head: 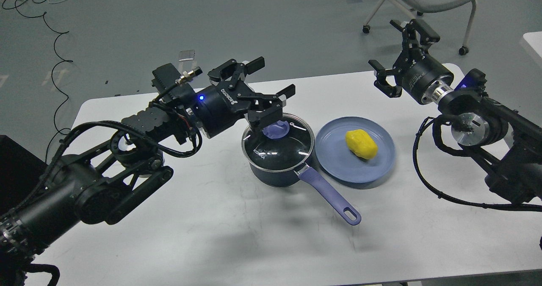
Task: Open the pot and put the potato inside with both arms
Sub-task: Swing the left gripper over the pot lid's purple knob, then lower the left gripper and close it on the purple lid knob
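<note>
Glass is glinting on the lid [277, 144] of the dark blue pot [275, 173], which is sitting mid-table with its purple handle [328, 195] pointing toward the near edge. The left gripper [271, 84] is hanging just above and behind the purple knob [275, 129], fingers spread wide and holding nothing. To lift cleanly, I judge it should be centring over the knob, dropping until the fingers straddle it, then closing and rising straight up so the pot is not dragged. The yellow potato [361, 144] is lying on the blue plate [338, 167] just beside the pot. The right gripper [402, 55] is waiting open and empty beyond the plate, well apart from the potato.
</note>
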You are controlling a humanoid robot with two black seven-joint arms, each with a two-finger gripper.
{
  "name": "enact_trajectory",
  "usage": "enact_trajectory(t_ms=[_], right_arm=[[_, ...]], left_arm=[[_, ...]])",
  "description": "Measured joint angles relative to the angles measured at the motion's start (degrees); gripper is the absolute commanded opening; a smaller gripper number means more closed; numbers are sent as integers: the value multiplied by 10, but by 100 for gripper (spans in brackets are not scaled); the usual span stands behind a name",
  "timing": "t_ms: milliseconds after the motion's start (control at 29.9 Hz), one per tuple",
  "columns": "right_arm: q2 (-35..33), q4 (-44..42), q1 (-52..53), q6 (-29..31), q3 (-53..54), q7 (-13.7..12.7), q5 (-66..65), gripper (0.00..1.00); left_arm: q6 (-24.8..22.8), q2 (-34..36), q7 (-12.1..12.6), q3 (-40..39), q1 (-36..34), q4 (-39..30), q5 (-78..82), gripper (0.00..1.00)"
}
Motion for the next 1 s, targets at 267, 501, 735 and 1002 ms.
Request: enact_trajectory(t_ms=[267,501,735,1002], right_arm=[[0,0,-1,-2,1,0,0,100],[-3,0,-1,0,1,0,-1,100],[-6,0,-1,0,1,0,-1,100],[-8,-1,-1,0,0,0,-2,100]], left_arm=[[2,-43,0,51,-12,79,23,98],[3,-59,-1,71,-9,121,23,98],[3,-66,-4,76,-9,140,23,98],[4,-66,-5,77,1,143,23,98]])
